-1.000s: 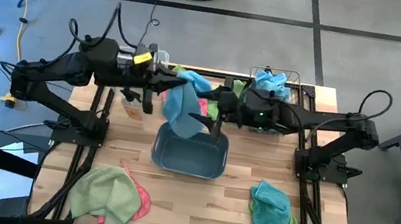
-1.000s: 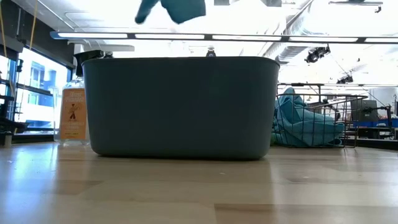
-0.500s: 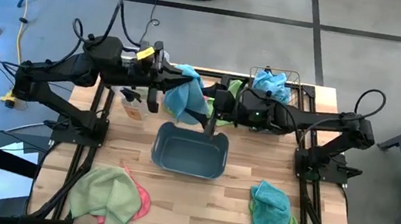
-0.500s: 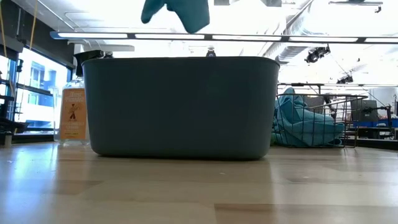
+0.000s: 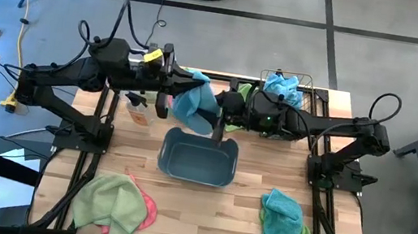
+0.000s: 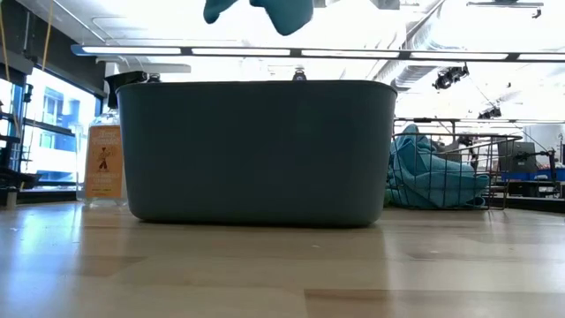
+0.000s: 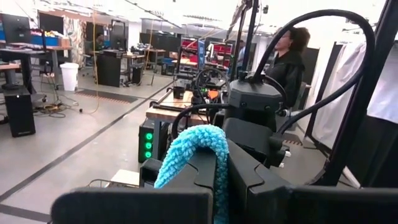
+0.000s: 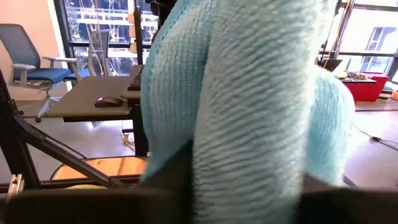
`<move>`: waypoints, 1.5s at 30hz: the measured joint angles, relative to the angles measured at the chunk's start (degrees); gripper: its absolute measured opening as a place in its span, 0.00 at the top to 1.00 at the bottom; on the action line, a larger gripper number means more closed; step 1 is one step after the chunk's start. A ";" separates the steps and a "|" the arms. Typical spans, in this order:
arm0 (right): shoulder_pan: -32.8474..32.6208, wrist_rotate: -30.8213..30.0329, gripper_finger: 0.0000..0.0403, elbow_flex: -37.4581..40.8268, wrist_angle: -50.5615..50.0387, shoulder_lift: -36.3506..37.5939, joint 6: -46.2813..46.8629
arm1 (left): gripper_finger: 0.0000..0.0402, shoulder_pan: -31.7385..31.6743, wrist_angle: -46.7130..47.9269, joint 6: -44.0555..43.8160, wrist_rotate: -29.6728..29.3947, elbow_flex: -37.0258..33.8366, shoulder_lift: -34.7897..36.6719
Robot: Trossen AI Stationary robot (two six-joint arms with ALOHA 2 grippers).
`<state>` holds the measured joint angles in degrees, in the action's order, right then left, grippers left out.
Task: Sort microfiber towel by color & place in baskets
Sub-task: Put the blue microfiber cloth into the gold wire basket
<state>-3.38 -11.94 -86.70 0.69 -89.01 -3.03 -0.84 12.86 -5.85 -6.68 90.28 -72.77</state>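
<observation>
High view first: the blue towel [image 5: 193,103] has bunched tighter and shifted a touch toward the right arm since half a second ago, hanging above the far rim of the grey-blue tub [image 5: 197,158]. Going left to right, the left gripper [image 5: 170,93] is clamped on the towel's upper edge, and its wrist view confirms it, blue pile [image 7: 189,158] squeezed between closed fingers. The right gripper [image 5: 225,109] pinches the other side; its own wrist camera sees blue cloth [image 8: 249,106] filling the middle of the picture. Low view catches what the top camera cannot: the towel [image 6: 265,12] dangling clear above the tub [image 6: 256,150], not touching it. Far right, the wire-mesh basket [image 5: 305,83] holds another blue towel [image 5: 282,86].
</observation>
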 joint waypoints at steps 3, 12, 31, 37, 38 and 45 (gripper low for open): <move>0.00 0.60 0.95 0.02 0.32 0.00 -0.04 | 0.99 0.00 0.11 -0.08 0.00 0.00 -0.02; 0.00 0.87 0.99 0.04 0.32 0.02 0.78 | 0.75 0.00 1.03 -2.47 0.24 0.00 0.05; 2.28 -7.75 1.00 0.37 -32.22 14.62 0.78 | 0.43 0.02 26.13 -5.03 -2.22 -1.66 13.92; 2.25 -13.55 1.00 4.97 -46.42 20.83 8.90 | 0.43 0.02 22.91 -9.00 -2.26 -13.38 17.58; 2.21 -14.14 1.00 7.03 -47.94 22.30 10.91 | 0.43 0.02 21.23 -9.70 -2.27 -16.05 18.19; 0.54 -18.03 1.00 24.76 -48.43 35.53 24.08 | 0.43 0.02 3.16 -14.89 -1.38 -31.75 21.52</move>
<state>-2.84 -29.97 -61.94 -47.74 -53.49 21.05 -0.82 16.03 -20.74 -8.05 58.53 -51.26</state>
